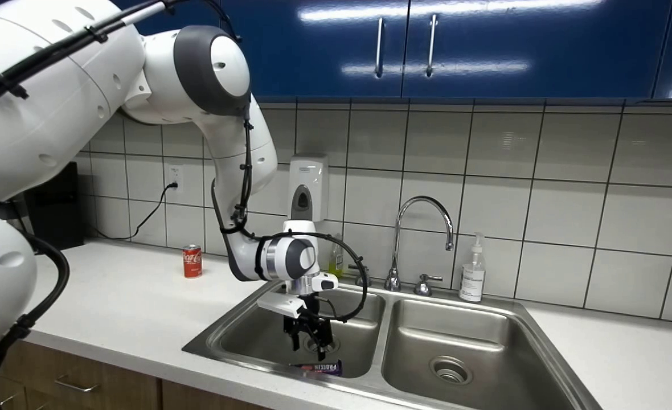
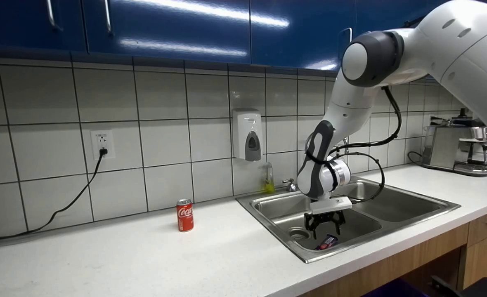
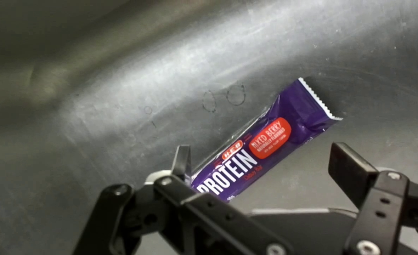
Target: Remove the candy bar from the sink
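Here, one candy bar (image 3: 264, 141) in two-basin sink (image 1: 381, 341).

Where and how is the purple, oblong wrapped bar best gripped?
Probably its middle, from above: the bar lies label up in the steel sink, below the open black gripper. The bar slants relative to the jaws, so perhaps turn to close across its width.

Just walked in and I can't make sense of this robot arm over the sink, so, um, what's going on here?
A robot arm is being used to take a purple-wrapped protein bar out of the sink. Right now the bar lies at the bottom of the basin nearer the red Coca-Cola can, which stands on the counter. The pincer hangs open above the bar and hasn't gripped it, so the lift is yet to be done.
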`<state>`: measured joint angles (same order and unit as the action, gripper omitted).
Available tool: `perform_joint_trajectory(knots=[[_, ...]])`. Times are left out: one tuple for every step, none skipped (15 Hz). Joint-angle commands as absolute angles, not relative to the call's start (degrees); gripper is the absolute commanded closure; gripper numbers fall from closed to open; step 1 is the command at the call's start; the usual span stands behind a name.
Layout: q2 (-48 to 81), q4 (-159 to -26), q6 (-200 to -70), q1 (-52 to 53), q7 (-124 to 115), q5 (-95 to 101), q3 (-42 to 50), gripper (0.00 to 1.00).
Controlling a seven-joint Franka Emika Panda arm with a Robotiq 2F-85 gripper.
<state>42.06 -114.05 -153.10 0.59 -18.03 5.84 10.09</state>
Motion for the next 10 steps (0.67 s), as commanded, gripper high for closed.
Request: perform_joint_trajectory(knots=[[41.39,-115.41,-155.05,2.65,-20.85,3.89,12.08,0.0],[41.3,-115.58,-155.33,2.75,-21.55,3.14,12.17,0.0],[41.29,-115.71,-155.59,3.04,-22.4,2.42,12.43,0.0],[41.36,-115.75,-155.66,3.41,-23.43,1.7,12.74,0.0],[41.46,-115.77,-155.55,3.62,-24.45,0.84,12.87,0.0],[41.6,-115.86,-155.5,4.23,-25.95,0.21,13.44,0.0],[41.58,-115.97,-155.34,4.19,-26.51,-0.65,13.33,0.0],[41.79,-115.87,-155.21,4.64,-27.9,-1.3,13.79,0.0],[41.88,-115.91,-155.14,4.89,-28.86,-2.01,13.99,0.0],[42.02,-115.88,-155.12,5.16,-29.9,-2.64,14.21,0.0]])
